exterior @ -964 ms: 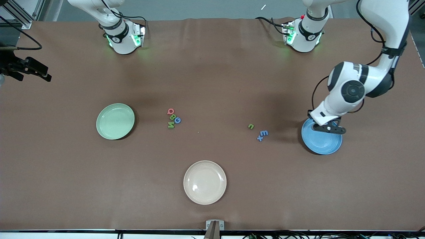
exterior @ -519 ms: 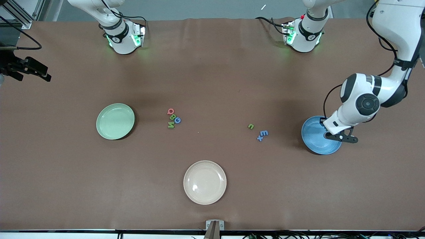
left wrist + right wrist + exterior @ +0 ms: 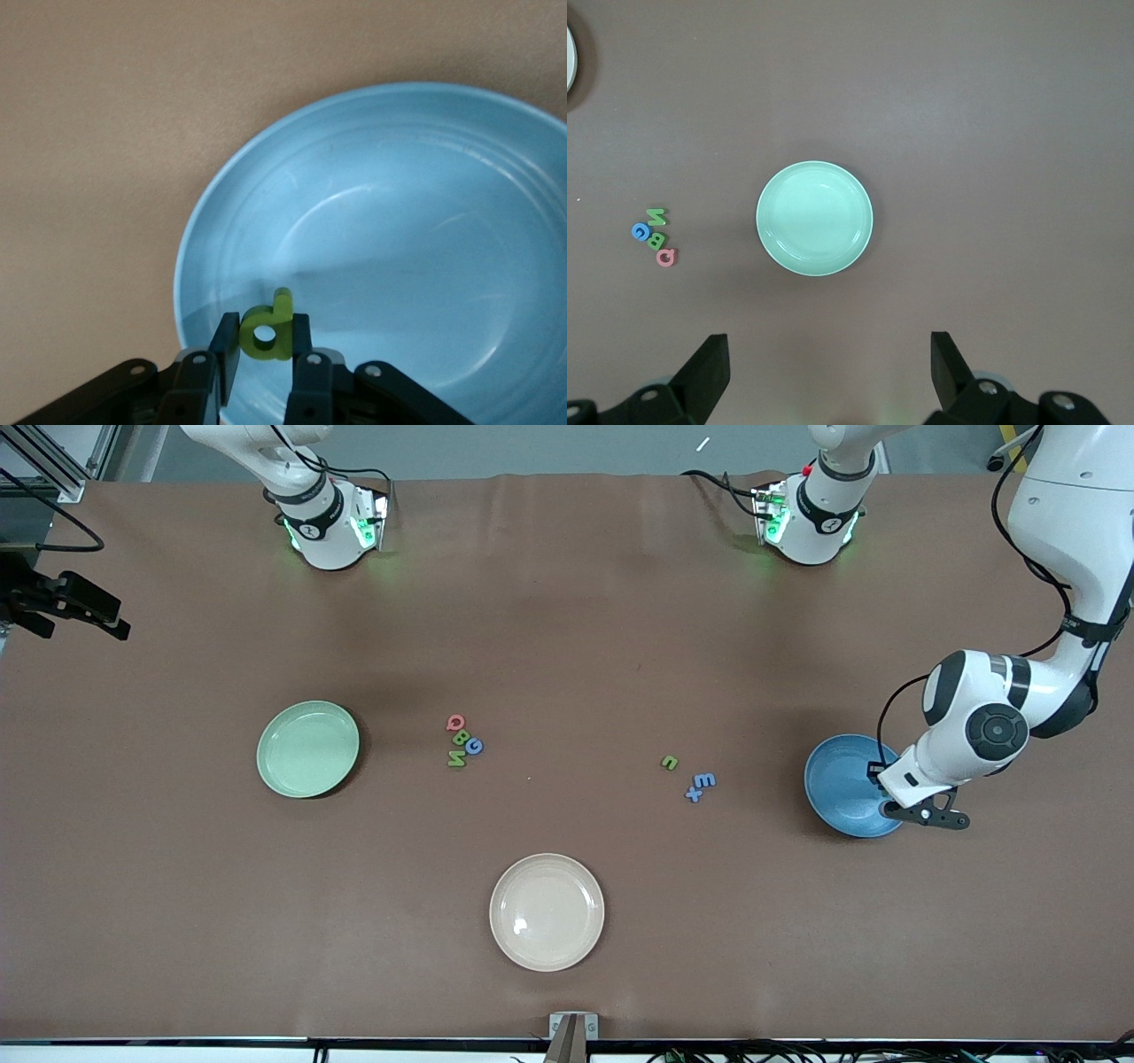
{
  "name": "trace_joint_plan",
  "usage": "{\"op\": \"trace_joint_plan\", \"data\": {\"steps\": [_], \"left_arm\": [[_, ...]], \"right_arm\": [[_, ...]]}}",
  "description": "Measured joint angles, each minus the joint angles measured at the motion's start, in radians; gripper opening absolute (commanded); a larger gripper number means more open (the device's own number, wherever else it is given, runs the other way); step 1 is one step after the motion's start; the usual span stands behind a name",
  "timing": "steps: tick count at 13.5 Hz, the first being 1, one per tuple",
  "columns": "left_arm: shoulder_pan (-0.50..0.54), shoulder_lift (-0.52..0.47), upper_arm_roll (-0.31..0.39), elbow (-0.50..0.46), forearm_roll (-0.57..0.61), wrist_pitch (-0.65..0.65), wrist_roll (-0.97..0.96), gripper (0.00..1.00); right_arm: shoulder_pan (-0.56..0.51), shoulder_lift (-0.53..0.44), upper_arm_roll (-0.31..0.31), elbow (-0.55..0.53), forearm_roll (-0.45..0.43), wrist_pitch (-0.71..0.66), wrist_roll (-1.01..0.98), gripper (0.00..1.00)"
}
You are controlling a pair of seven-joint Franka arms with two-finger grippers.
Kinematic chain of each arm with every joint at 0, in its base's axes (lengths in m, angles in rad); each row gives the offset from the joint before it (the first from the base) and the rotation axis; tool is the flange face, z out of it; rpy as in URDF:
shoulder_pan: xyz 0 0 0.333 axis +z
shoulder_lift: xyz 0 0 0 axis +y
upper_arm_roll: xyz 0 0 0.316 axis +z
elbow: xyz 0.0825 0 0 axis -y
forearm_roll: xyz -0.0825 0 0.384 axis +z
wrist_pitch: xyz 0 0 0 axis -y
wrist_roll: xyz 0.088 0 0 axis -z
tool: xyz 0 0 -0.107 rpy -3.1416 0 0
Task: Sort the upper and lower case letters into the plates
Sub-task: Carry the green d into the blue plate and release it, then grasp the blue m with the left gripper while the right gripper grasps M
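The green letter p (image 3: 266,330), pinched in the left gripper (image 3: 264,354) just inside the blue plate's (image 3: 372,230) rim, would drop onto the plate if released here.

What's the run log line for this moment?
left gripper: shut on green letter p, over blue plate | right gripper: open, waiting

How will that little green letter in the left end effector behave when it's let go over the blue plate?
The green letter p looks flat and light, so it should land flat without rolling. Pinched edgewise, it seems stiff. On the glossy blue plate it may slide toward the dished centre.
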Motion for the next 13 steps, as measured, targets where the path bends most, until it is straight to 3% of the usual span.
{"op": "trace_joint_plan", "data": {"steps": [3,4,5,6,7,10,13], "left_arm": [[0.000,0.007,0.000,0.000,0.000,0.005,0.000,0.20],[0.000,0.008,0.000,0.001,0.000,0.005,0.000,0.30],[0.000,0.008,-0.001,0.001,0.000,0.005,0.000,0.52],[0.000,0.008,-0.001,0.002,0.000,0.005,0.000,0.81],[-0.001,0.008,-0.001,0.003,0.001,0.005,0.000,1.00],[-0.003,-0.001,-0.022,0.003,0.003,0.001,0.001,1.00],[-0.003,-0.036,-0.122,0.004,0.002,-0.082,-0.065,1.00]], "right_arm": [[0.000,0.022,0.000,0.002,0.000,-0.001,0.000,1.00],[0.000,0.043,0.000,0.002,0.000,0.004,0.000,1.00],[0.000,0.072,0.000,0.003,0.000,0.013,0.000,1.00],[-0.001,0.105,-0.001,0.006,-0.001,0.025,-0.008,1.00],[-0.001,0.142,-0.002,0.015,-0.001,0.044,-0.036,1.00],[0.002,0.254,-0.001,0.046,-0.005,0.074,-0.097,1.00],[0.067,0.288,0.006,0.044,0.027,0.072,0.058,1.00]]}}
